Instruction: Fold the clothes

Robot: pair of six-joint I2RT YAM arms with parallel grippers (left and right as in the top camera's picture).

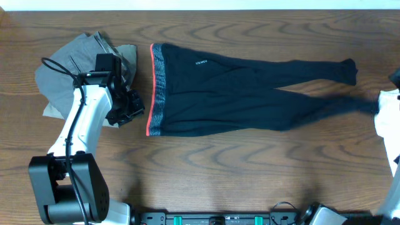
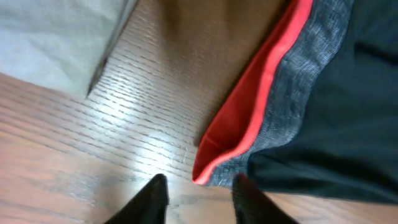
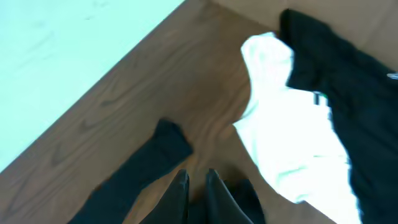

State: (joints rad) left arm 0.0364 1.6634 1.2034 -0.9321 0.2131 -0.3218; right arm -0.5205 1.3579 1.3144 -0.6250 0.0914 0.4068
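Note:
The dark leggings (image 1: 237, 87) lie flat across the table, with the grey waistband edged in red-coral (image 1: 156, 87) at the left and both legs running right. My left gripper (image 1: 128, 107) is open just left of the waistband's near corner (image 2: 214, 165). Its fingertips (image 2: 199, 186) hover over bare wood beside that corner. My right gripper (image 3: 196, 177) is at the far right, its fingers almost together over the dark cuff of the near leg (image 1: 365, 103). That cuff is blurred in the overhead view. The far leg's cuff (image 3: 171, 143) lies flat to the gripper's left.
Folded grey and khaki trousers (image 1: 81, 62) lie at the left behind my left arm and show in the left wrist view (image 2: 56, 37). A white cloth (image 1: 389, 115) (image 3: 286, 137) and another black garment (image 3: 336, 56) lie at the right edge. The table's far edge (image 3: 106, 81) is close.

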